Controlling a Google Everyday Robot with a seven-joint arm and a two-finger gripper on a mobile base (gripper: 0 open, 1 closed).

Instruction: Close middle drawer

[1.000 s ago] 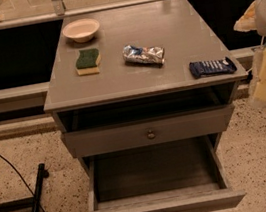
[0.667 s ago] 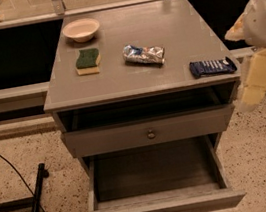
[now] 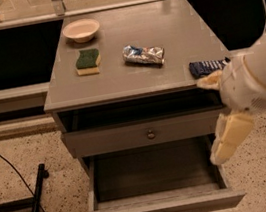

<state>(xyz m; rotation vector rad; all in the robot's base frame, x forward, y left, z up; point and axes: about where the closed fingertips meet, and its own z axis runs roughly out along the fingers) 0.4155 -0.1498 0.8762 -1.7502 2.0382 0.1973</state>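
Observation:
The middle drawer [image 3: 163,208] is a grey wooden drawer with a long low front panel and a tiny centre knob. It stands pulled far out at the bottom of the view, and its deep plain box is empty. Above it is the taller-fronted grey drawer [image 3: 142,132] with a brass knob, slightly out, with a dark gap under the cabinet top. My gripper [image 3: 229,135] hangs from the white arm [image 3: 260,76] at the right, over the open drawer's right side wall and beside the cabinet's right front corner.
On the cabinet top [image 3: 132,42] lie a pale bowl [image 3: 81,29], a green-and-yellow sponge [image 3: 88,61], a silver snack bag [image 3: 143,54] and a dark blue packet [image 3: 206,67] at the right edge. A black stand and cable [image 3: 33,206] lie on the speckled floor to the left.
My arm and gripper have moved left and down, from beside the cabinet's right edge to over the open drawer's right side. The drawers and the items on top have not moved.

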